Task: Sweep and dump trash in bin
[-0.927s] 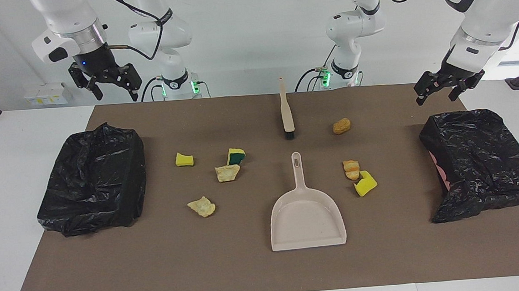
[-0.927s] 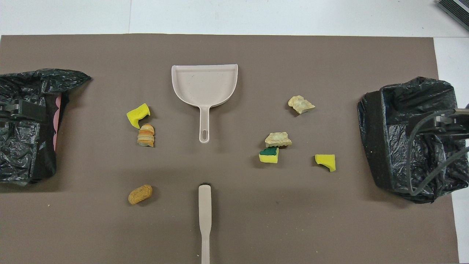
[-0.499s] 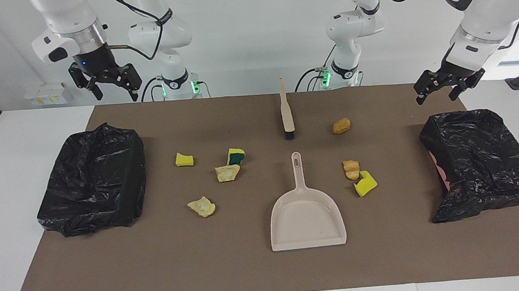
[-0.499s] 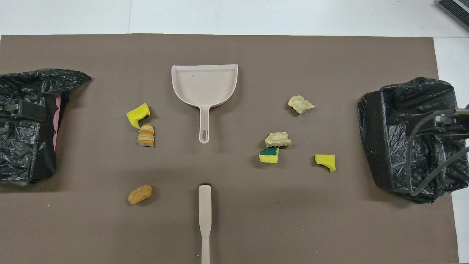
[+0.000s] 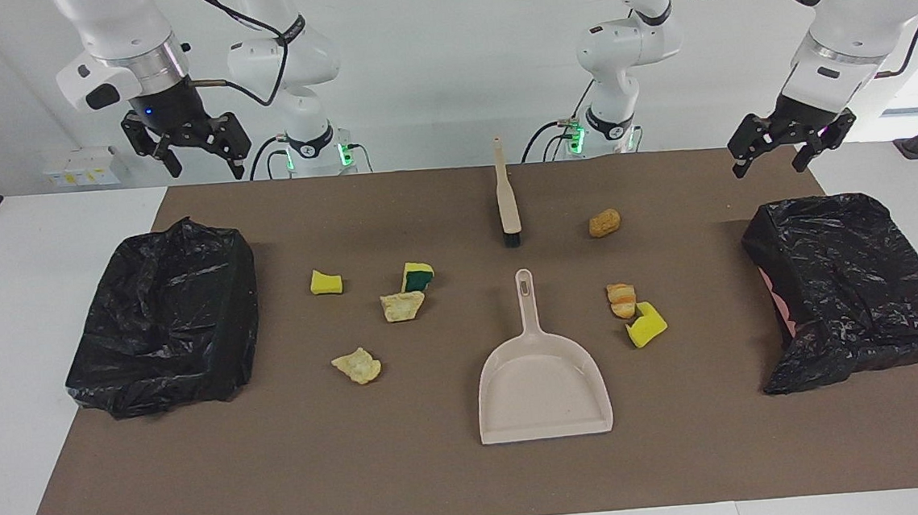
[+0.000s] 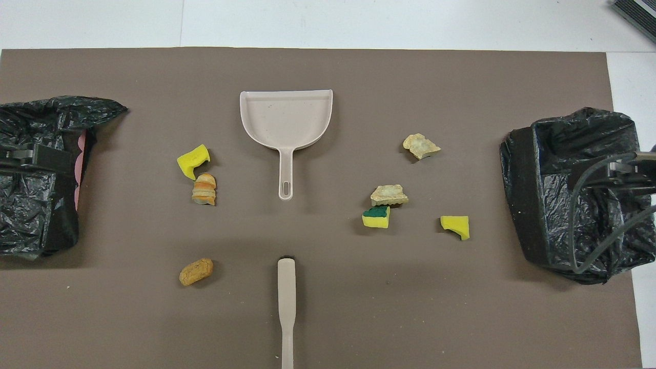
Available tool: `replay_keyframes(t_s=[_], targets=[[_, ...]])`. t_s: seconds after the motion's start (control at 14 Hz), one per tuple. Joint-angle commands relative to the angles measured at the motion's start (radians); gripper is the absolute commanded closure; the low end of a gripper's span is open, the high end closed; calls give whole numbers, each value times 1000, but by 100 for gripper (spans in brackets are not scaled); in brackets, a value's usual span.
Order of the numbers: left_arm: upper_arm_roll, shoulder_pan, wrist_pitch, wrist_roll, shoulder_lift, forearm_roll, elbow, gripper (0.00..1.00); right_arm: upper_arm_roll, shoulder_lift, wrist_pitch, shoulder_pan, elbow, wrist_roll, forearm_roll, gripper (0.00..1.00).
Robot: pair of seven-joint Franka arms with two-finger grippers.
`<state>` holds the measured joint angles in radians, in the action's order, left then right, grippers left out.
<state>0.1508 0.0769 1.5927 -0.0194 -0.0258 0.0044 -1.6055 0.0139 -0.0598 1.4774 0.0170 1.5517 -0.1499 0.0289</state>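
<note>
Several trash scraps lie on the brown mat. Toward the right arm's end are a yellow sponge bit (image 5: 326,282), a yellow-and-green sponge (image 5: 417,276) and two tan lumps (image 5: 403,306) (image 5: 357,366). Toward the left arm's end are an orange lump (image 5: 604,222), a striped bread piece (image 5: 621,300) and a yellow sponge bit (image 5: 646,324). One black-bagged bin (image 5: 164,318) stands at the right arm's end and another (image 5: 849,287) at the left arm's. My right gripper (image 5: 207,168) hangs open and empty above the table edge near its bin. My left gripper (image 5: 768,167) hangs open and empty above the mat corner near its bin.
A beige dustpan (image 5: 543,381) lies mid-mat with its handle pointing toward the robots. A beige brush (image 5: 506,197) lies nearer to the robots, its bristles toward the dustpan handle. The brown mat (image 5: 442,477) covers most of the white table.
My left gripper has moved only very slightly. The right gripper and everything on the mat have stayed put.
</note>
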Motion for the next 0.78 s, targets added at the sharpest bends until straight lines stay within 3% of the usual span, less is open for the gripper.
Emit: replay_keyframes(t_s=[0.0, 0.29, 0.5, 0.71], targets=[[-5, -74, -13, -5, -77, -14, -104, 0, 11, -18, 27, 1, 31, 21, -10, 0], [-5, -233, 30, 13, -183, -43, -308, 0, 15, 21, 67, 57, 31, -14, -12, 0], [-7, -339, 113, 22, -261, -67, -463, 0, 15, 102, 165, 162, 25, -120, -10, 0], [-7, -452, 159, 162, -292, -83, -549, 0, 15, 199, 276, 259, 21, -219, -12, 0]])
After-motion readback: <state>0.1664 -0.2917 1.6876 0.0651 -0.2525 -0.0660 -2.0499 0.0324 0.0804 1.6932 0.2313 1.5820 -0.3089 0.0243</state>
